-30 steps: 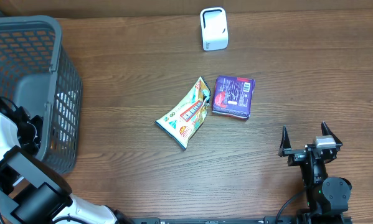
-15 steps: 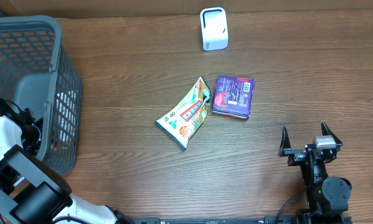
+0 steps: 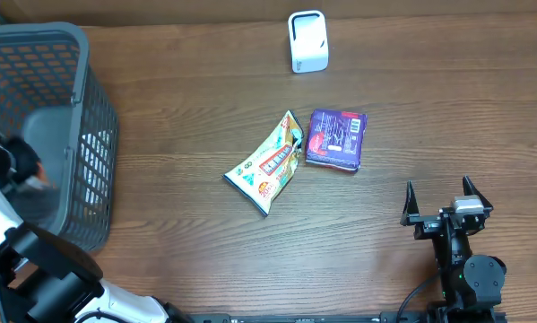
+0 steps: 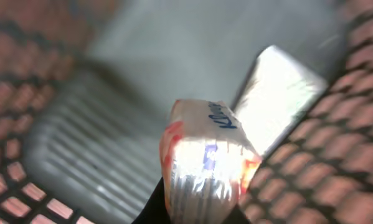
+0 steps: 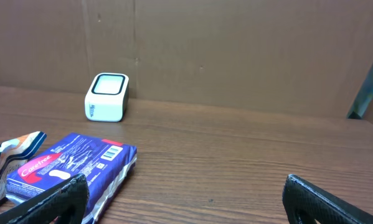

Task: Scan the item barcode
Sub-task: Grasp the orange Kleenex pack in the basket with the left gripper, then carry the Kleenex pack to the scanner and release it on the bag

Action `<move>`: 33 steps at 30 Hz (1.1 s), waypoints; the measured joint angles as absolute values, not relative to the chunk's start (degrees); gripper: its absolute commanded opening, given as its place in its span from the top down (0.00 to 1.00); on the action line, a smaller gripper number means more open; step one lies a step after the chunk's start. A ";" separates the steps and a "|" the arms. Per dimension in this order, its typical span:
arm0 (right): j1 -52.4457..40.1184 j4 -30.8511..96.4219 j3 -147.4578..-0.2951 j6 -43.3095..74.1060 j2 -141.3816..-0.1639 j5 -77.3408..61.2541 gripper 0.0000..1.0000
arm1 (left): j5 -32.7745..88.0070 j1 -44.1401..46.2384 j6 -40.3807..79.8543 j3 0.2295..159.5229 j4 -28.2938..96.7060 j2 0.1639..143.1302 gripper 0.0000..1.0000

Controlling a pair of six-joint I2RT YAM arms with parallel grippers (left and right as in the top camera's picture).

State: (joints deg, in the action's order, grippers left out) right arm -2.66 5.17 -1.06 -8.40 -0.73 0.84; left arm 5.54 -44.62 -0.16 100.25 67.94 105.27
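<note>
Overhead view: a grey mesh basket is recorded at the left edge of the wooden table. The left arm is seen inside the basket opening, blurred. A white scanner is noted upright at the far edge of the table. A snack bag and a purple packet are noted lying near the table centre, their near corners just beside each other, well apart from the scanner. The right gripper is seen at the near right, its jaws spread wide with nothing between them and well apart from both packs.

Left wrist view: the left gripper is recorded clamped on a white packet with red-orange edging and blue lettering. The packet is held up above the basket floor and fills the frame centre. Only dark finger edges are seen at the bottom. No barcode can be made out because of the blur. A second, silvery pack is noted lying on the basket floor behind it.

Right wrist view: both fingers are seen at the bottom corners, far apart. The purple packet is recorded flat ahead on the left, with the scanner beyond it in front of a cardboard wall.
</note>
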 measured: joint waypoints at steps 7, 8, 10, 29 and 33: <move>-2.68 5.17 -1.06 -8.43 -0.73 0.84 0.00 | 25.65 -44.45 0.97 118.93 75.72 105.23 0.96; -2.66 5.15 -1.06 -8.40 -0.73 0.82 0.00 | 30.79 -44.12 0.93 121.54 76.73 105.21 0.96; -2.68 5.13 -1.06 -8.45 -0.73 0.84 0.00 | 38.15 -42.89 0.25 125.03 78.65 105.12 0.96; -2.66 5.15 -1.06 -8.40 -0.73 0.82 0.00 | 40.18 -1.63 -6.42 128.40 85.60 104.53 0.96; -2.66 5.19 -1.06 -8.38 -0.73 0.84 0.00 | 25.36 8.19 -4.27 127.59 88.58 104.71 0.96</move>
State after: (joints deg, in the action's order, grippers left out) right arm -2.66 5.19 -1.06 -8.38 -0.73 0.84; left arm 25.36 8.19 -4.27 127.59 88.58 104.71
